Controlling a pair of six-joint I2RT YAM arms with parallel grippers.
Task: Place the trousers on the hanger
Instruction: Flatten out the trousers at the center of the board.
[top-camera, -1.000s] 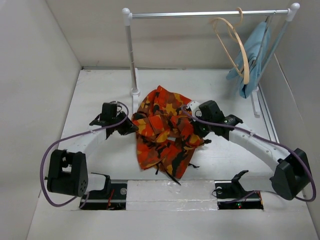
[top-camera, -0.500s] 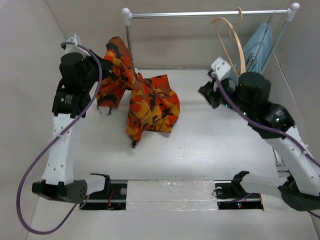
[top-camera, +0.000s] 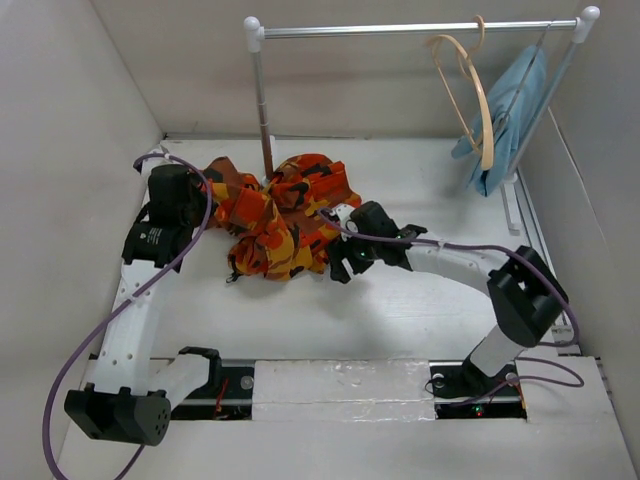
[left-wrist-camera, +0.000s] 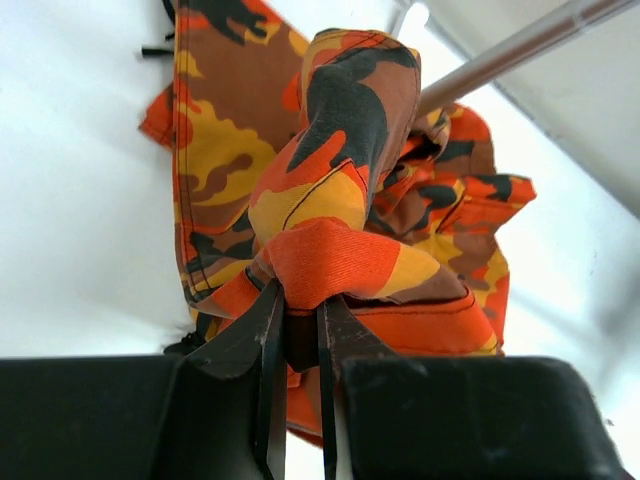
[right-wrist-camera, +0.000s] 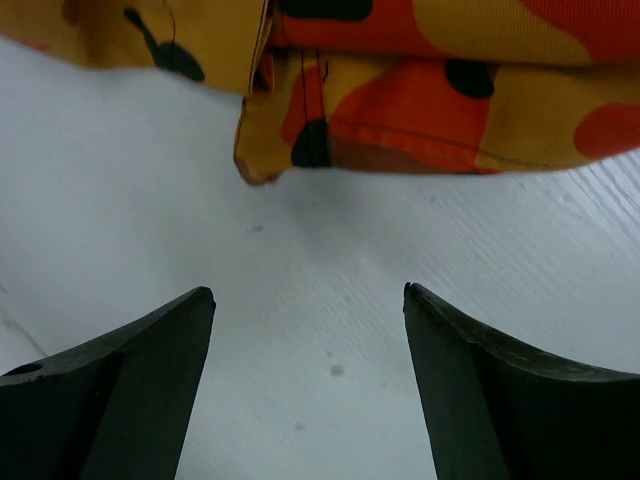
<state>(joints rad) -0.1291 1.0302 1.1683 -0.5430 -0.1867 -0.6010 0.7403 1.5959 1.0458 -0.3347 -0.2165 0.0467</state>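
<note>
Left fingers (left-wrist-camera: 250, 345) pinch the trousers (top-camera: 285, 215); right fingers (right-wrist-camera: 130, 390), spread, sit just short of their hem.

White walls (top-camera: 60, 80); white table (top-camera: 400, 320); metal rail (top-camera: 400, 28).

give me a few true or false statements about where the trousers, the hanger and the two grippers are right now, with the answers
1. The left gripper is shut on a fold of the trousers. True.
2. The right gripper holds the trousers. False: it is open and empty over the table, with the hem just ahead of it.
3. The wooden hanger hangs on the rail. True.
4. The trousers are draped over the wooden hanger. False: they lie bunched on the table.
5. The blue cloth lies on the table. False: it hangs from the rail beside the wooden hanger.
</note>
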